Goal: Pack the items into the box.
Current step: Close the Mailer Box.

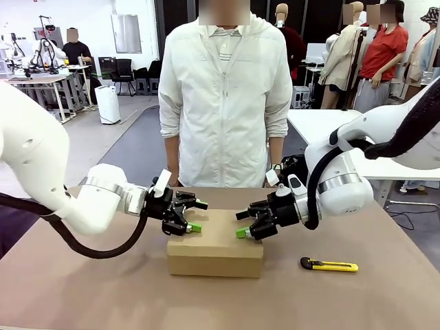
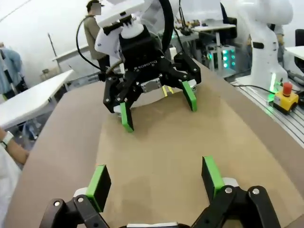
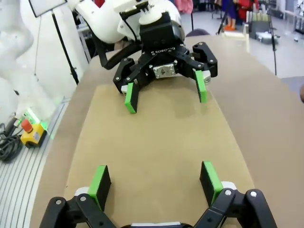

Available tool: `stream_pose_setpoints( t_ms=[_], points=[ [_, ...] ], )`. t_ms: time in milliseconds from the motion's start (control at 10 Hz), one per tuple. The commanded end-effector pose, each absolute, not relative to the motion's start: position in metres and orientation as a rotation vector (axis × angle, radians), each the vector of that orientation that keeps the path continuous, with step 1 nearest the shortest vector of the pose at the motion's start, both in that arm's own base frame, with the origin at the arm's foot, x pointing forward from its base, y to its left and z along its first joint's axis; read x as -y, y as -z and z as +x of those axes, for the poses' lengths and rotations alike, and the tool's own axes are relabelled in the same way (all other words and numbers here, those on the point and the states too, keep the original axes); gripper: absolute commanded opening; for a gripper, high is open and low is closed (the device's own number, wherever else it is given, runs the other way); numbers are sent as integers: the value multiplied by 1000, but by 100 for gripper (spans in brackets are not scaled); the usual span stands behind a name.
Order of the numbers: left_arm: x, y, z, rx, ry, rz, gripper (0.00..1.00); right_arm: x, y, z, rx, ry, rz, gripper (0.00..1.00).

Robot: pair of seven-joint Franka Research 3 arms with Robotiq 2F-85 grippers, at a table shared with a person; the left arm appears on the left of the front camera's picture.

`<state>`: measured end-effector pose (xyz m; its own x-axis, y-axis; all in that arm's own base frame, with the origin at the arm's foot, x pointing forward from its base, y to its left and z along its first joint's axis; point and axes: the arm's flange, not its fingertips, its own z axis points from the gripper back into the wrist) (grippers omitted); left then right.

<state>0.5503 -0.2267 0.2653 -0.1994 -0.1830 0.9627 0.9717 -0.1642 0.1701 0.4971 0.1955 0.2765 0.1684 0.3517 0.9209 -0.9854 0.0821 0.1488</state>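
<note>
A: While both arms hang over the box (image 1: pixel 214 253), where does it sit?
B: Center of the front frame, lower middle, on the brown desk (image 1: pixel 82 289). Lid's shut, flat top facing up. Can't see the pouch or bar.
A: Left gripper (image 1: pixel 192 215)?
B: Comes in from frame left, just above the box's left top edge. Jaws spread wide, nothing btwn them. Left wrist view has its green pads (image 2: pixel 99 185) at the bottom w/ bare cardboard between.
A: Right gripper (image 1: pixel 245 224)?
B: From frame right, over the box's right top edge, also released, holding nothing. The two face each other across the lid, apart.
A: Anything else?
B: Yellow-and-black utility knife (image 1: pixel 329 265) on the desk, right of the box, lower right of frame, not touching it. Person (image 1: pixel 225 96) in a white jacket stands at the far side, upper center.
</note>
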Motion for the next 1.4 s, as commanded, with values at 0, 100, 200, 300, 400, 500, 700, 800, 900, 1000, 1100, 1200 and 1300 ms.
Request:
stream_pose_setpoints(
  t_ms=[0, 100, 200, 300, 400, 500, 700, 800, 900, 1000, 1100, 1200, 1300],
  points=[
    [228, -259, 559, 1047, 1542, -1042, 100, -197, -264, 489, 779, -1240, 877, 100],
    [227, -258, 560, 1047, 1539, -1043, 100, -195, -256, 489, 757, -1232, 844, 100],
    [224, -259, 560, 1059, 1534, -1062, 100, -192, -253, 492, 779, -1202, 879, 100],
    [222, -259, 559, 1068, 1525, -1057, 100, -189, -256, 493, 801, -1188, 918, 100],
    [218, -267, 555, 1104, 1517, -1061, 100, -185, -264, 498, 826, -1142, 983, 100],
    [212, -285, 550, 1162, 1468, -1081, 100, -181, -275, 506, 808, -1086, 1057, 100],
    [187, -339, 536, 1145, 1309, -1239, 100, -166, -314, 522, 655, -942, 1217, 100],
    [170, -359, 529, 1098, 1233, -1205, 100, -152, -336, 523, 612, -868, 1241, 100],
    [151, -375, 523, 974, 1183, -1305, 100, -135, -354, 525, 521, -762, 1268, 100],
    [129, -386, 517, 866, 1070, -1360, 100, -115, -366, 524, 434, -649, 1315, 100],
    [98, -389, 507, 767, 922, -1405, 100, -88, -377, 520, 335, -525, 1389, 100],
    [72, -387, 495, 563, 826, -1517, 100, -62, -386, 514, 253, -391, 1414, 100],
    [40, -380, 489, 515, 630, -1471, 100, -31, -393, 509, 194, -241, 1423, 100]
  ],
)
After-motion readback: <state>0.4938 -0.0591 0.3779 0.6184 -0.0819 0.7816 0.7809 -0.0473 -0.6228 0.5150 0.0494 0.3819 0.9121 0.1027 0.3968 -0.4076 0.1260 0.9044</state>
